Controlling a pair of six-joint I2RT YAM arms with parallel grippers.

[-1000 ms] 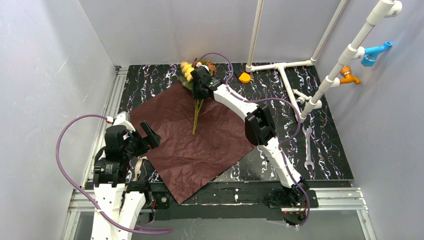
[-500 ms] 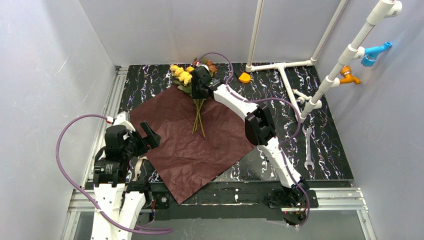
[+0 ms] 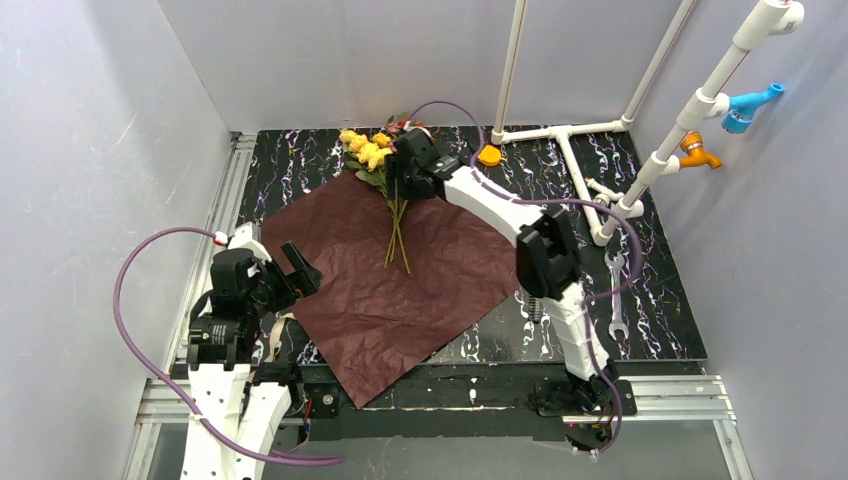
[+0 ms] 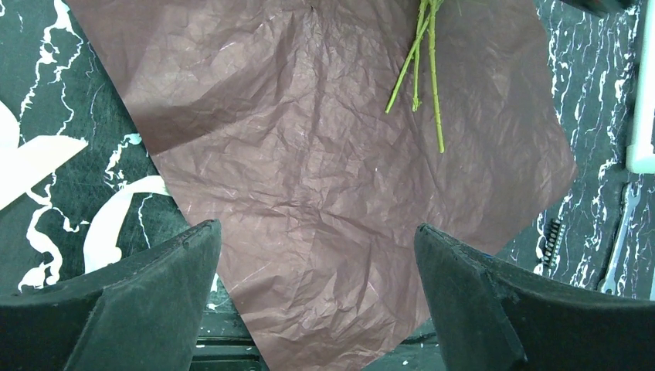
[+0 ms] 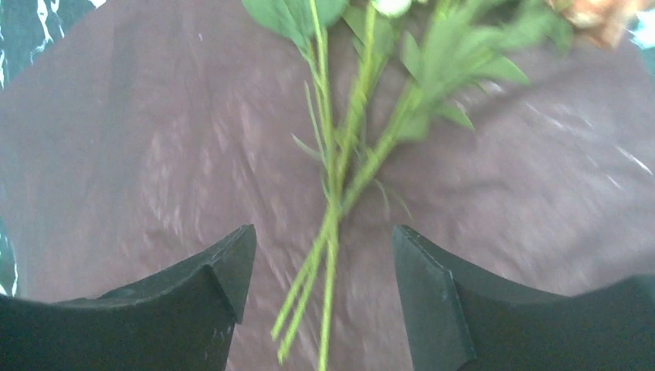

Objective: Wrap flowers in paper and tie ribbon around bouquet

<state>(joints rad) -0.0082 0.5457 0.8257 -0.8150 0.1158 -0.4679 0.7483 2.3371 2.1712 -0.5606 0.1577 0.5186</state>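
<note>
On one maroon paper (image 3: 400, 300): one bunch of flowers (image 3: 378, 165), three stems (image 4: 432, 93); right hand (image 5: 323, 239) above, parted, empty; left hand (image 4: 317, 230) wide.

You are looking into a robotics lab test cell, not a home or a shop: plain grey panel walls (image 3: 90, 150) box in a black marbled tabletop (image 3: 300, 160) edged with an aluminium rail (image 3: 680, 392). White plastic pipes (image 3: 690, 110) carrying a blue fitting (image 3: 748, 103) and an orange tap (image 3: 697, 153) stand at one side, near a wrench (image 3: 617, 295).

Right tool (image 5: 320, 241) opened, shifted right; flowers (image 3: 365, 152) released onto paper (image 3: 380, 300).
</note>
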